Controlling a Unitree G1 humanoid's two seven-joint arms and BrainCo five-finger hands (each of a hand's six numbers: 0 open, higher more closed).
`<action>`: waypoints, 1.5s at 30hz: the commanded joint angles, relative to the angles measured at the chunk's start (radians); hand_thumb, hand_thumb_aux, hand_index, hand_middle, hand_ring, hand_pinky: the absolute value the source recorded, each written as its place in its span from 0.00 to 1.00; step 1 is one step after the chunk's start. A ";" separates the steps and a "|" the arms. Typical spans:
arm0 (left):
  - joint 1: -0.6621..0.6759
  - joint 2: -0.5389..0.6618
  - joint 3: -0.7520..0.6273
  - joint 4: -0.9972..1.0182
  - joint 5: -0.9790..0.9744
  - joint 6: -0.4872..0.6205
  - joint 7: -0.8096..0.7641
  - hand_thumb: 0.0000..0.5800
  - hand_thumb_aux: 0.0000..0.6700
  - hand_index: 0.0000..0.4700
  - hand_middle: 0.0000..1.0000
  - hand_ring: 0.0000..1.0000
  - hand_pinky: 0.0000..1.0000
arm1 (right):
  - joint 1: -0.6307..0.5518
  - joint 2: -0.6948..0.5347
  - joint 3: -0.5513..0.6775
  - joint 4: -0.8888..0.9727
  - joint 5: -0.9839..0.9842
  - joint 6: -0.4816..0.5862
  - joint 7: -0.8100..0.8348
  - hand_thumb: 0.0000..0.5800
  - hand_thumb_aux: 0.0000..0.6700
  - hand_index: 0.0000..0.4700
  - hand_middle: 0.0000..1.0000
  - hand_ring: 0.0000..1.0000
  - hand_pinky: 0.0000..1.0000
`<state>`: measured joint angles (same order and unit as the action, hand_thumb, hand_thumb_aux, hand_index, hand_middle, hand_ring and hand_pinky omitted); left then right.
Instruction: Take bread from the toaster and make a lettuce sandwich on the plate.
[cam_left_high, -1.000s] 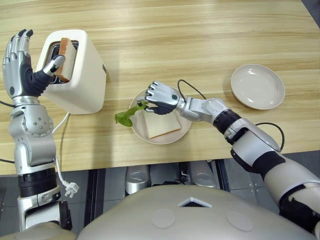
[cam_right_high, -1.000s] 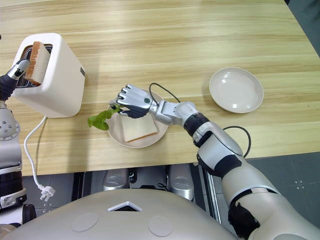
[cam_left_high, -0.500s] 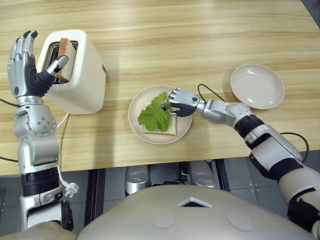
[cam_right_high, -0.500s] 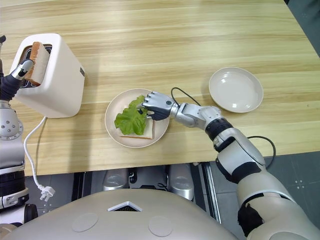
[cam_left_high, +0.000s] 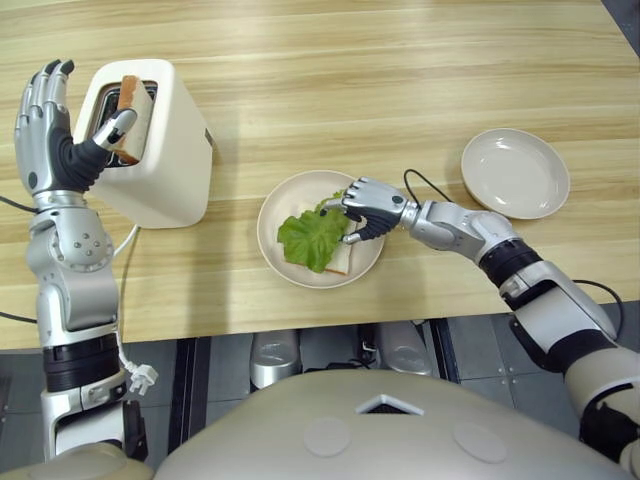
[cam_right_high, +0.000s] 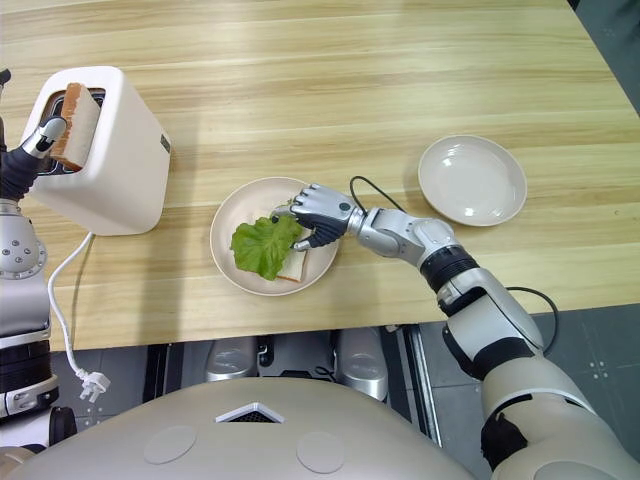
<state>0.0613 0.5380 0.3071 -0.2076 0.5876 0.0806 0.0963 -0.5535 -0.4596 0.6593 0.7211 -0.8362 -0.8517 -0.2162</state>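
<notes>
While the left hand, fingers spread, touches the toaster's bread slice, the right hand opens to release lettuce covering bread on the plate.

Table matt light wood; toaster smooth cream plastic; plate glossy.

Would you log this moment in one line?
right hand: releases green lettuce on white bread slice, beige plate; left hand: open at white toaster
</notes>
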 joint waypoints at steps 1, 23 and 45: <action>0.020 0.033 0.007 0.002 0.052 0.026 0.009 0.00 0.00 0.00 0.00 0.00 0.00 | -0.016 -0.056 -0.063 -0.044 0.037 0.000 0.026 0.00 0.00 0.00 0.67 0.67 0.67; 0.026 0.105 -0.102 0.138 0.115 0.066 -0.038 0.67 0.42 0.41 0.00 0.00 0.00 | 0.053 -0.107 -0.281 -0.244 0.166 0.036 0.095 0.00 0.00 0.00 0.00 0.00 0.00; -0.173 0.036 -0.028 -0.062 -0.052 -0.182 0.148 1.00 1.00 0.98 1.00 1.00 1.00 | 0.086 -0.090 -0.342 -0.206 0.138 0.048 -0.056 0.00 0.00 0.00 0.00 0.00 0.00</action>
<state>-0.1093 0.5762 0.2577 -0.2156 0.5753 -0.0736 0.2530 -0.4713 -0.5515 0.3407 0.5186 -0.6924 -0.8063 -0.2435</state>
